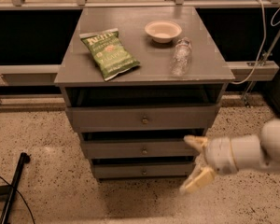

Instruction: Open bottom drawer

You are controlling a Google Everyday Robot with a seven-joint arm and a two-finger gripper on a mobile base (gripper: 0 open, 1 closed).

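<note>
Camera view: the gripper (194, 162) hangs in front of the cabinet's (149, 55) lower right part. Its two pale fingers (195, 141) are spread wide, one up and one down, w/ nothing between them. If the upper finger touches the cabinet, I cannot tell. The white arm (252, 152) comes in from the right edge, approx. horizontal, wrist pointing left.

The bottom drawer (126, 171) is just left of the gripper, at the height of the gap between the fingers. Its brass knob (143, 171) is further left, apart from the gripper. The drawer is not pulled out. The middle drawer (121, 149) is left of the upper finger.

On the cabinet top, well above the gripper: a green chips bag (109, 52) up-left, a bowl (163, 31), and a clear bottle (181, 56) lying down.
</note>
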